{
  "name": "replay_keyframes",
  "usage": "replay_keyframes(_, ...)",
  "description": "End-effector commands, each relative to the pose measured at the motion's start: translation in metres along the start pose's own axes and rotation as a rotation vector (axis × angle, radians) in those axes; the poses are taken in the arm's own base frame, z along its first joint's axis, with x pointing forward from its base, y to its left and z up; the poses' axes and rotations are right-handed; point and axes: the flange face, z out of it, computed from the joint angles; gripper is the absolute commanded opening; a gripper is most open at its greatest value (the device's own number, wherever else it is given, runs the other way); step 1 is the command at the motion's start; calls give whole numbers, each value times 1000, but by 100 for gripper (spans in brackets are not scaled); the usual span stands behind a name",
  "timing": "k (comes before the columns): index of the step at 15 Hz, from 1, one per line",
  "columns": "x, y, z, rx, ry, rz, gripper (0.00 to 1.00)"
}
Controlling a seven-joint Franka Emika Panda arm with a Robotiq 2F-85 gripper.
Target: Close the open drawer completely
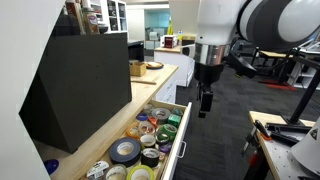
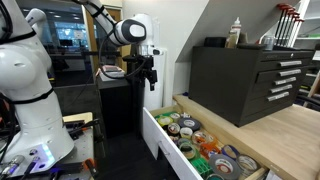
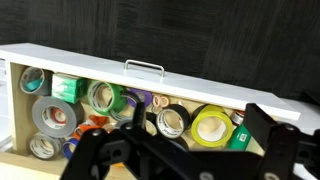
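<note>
The drawer (image 1: pixel 181 140) under the wooden countertop is pulled far out and is full of tape rolls in several colours. It also shows in an exterior view (image 2: pixel 158 132) and in the wrist view (image 3: pixel 90 62), where its white front carries a metal handle (image 3: pixel 143 68). My gripper (image 1: pixel 205 101) hangs in the air out beyond the drawer front, above its level and not touching it; it also shows in an exterior view (image 2: pixel 150 78). In the wrist view the gripper (image 3: pixel 196 122) has its fingers spread wide and is empty.
A black tool chest (image 1: pixel 85 85) stands on the wooden countertop (image 1: pixel 150 85) above the drawer, also seen in an exterior view (image 2: pixel 245 78). A dark cabinet (image 2: pixel 118 105) stands behind the gripper. A workbench with tools (image 1: pixel 280 130) lies across the aisle.
</note>
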Motion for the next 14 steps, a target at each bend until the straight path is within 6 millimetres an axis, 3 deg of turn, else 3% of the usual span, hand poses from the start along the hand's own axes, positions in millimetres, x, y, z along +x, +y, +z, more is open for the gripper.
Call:
replay_keyframes(1,6,-14,17,-19,32,-198,100)
replay_keyframes(10,19,-28,37,40,115,-602,100)
replay_keyframes(14,18,-27,38,40,90,-593,100)
